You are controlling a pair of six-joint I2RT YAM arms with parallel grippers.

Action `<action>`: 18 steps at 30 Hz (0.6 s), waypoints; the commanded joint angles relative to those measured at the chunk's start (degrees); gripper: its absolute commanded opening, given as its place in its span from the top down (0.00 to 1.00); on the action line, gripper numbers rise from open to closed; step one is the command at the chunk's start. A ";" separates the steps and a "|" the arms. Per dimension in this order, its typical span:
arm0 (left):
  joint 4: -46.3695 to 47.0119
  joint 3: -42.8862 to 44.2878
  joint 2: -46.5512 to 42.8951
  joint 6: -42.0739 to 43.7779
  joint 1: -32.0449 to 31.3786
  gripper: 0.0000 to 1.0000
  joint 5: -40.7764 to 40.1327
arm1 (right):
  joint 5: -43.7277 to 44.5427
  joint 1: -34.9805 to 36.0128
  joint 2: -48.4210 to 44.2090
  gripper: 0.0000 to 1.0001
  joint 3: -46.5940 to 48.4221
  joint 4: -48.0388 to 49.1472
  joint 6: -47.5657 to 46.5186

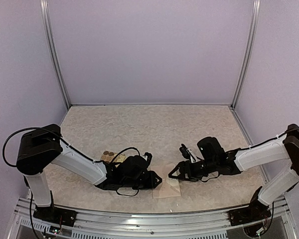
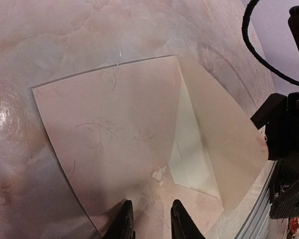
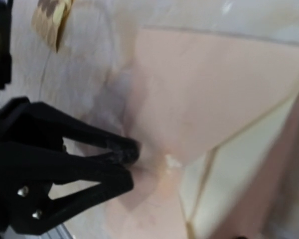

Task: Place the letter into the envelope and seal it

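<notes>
1. While both arms reach in low at the lower middle of the top view, the envelope lies flat on the desk between them.
2. Left hand: fingers a narrow gap apart, envelope paper showing between them. The tips sit on the envelope near its edge, at the bottom of the left wrist view. Nothing is lifted or pinched.
3. The right wrist view agrees. The left hand comes in from the left of that frame, with both fingertips just apart at the envelope's edge.
4. Right hand: at the envelope's upper edge in the top view. Its fingers are dark and mostly out of its own camera's view, but they are apart.
5. Envelope detail: a paler cream wedge shows along a fold, right of centre in the left wrist view. Cannot tell whether it is letter or lining.
6. Sticker sheet: on the desk, left of the left hand and well apart from the envelope.
</notes>
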 commanded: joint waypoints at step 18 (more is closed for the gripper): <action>-0.98 -2.38 -3.48 -0.79 -0.59 0.74 -3.19 | 1.02 5.07 7.90 0.31 3.16 5.86 2.26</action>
